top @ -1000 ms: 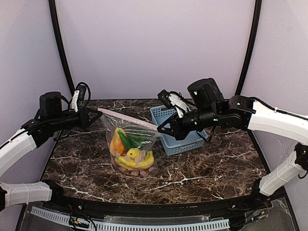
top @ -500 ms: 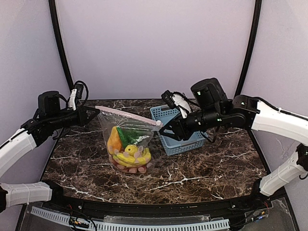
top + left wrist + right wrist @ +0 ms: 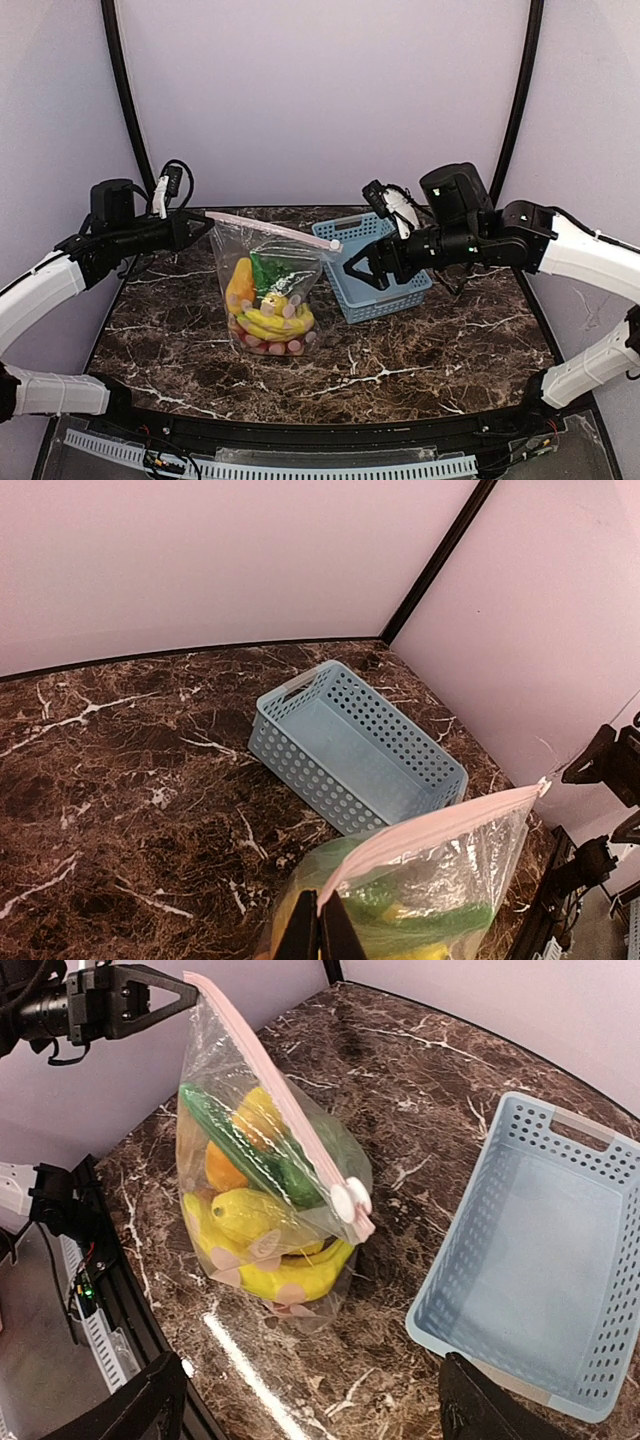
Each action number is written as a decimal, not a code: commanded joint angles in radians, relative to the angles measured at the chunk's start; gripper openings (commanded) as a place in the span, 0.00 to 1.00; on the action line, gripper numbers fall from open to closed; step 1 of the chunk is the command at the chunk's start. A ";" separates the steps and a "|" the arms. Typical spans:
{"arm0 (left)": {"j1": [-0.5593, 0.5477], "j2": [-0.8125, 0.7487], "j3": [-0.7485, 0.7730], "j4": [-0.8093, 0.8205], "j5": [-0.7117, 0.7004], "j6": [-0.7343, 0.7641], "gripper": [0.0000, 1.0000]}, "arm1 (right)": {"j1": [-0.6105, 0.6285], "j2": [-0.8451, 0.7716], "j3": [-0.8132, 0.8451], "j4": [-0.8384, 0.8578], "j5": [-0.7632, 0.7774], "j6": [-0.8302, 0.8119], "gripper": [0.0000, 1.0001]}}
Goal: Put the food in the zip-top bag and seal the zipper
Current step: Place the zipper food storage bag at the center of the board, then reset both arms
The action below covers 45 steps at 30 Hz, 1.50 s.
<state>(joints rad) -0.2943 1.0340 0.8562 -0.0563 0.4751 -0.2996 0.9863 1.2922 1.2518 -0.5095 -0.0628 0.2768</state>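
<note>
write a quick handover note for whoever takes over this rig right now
Left gripper: shut on one top corner of the bag, holding it up by the zipper.
Right gripper: open, holding nothing, just off the bag's other corner and above the basket.
Things: all the food that can be seen is inside the bag, whose bottom seems to rest on the table. The basket looks empty.
Done: food bagged. The slider sits at the far end from the left gripper, and the zipper looks closed.
Left: check the seal, then set the bag down.
</note>
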 commanded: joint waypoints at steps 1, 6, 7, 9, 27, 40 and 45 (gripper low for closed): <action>0.028 0.043 0.047 0.080 0.020 -0.005 0.01 | -0.040 -0.024 -0.031 0.032 0.080 0.058 0.86; 0.053 0.078 0.056 0.103 0.028 -0.020 0.01 | -0.095 -0.047 -0.061 0.041 0.120 0.111 0.89; 0.058 0.080 0.056 0.104 0.027 -0.022 0.04 | -0.109 -0.052 -0.070 0.044 0.119 0.119 0.90; 0.062 0.079 0.056 0.098 0.026 -0.020 0.15 | -0.130 -0.061 -0.082 0.048 0.116 0.133 0.90; 0.167 -0.032 0.034 -0.080 -0.025 0.031 0.99 | -0.354 -0.087 -0.159 0.048 0.045 0.165 0.94; 0.320 -0.134 -0.030 -0.216 -0.099 0.079 0.99 | -0.579 -0.165 -0.258 0.063 0.043 0.140 0.96; 0.323 -0.272 -0.063 -0.246 -0.255 0.172 0.99 | -0.613 -0.257 -0.306 0.107 0.128 0.077 0.96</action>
<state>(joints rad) 0.0216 0.8734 0.8188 -0.2455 0.3607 -0.2161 0.3885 1.1110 0.9829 -0.4641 -0.0078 0.4126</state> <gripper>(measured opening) 0.988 0.960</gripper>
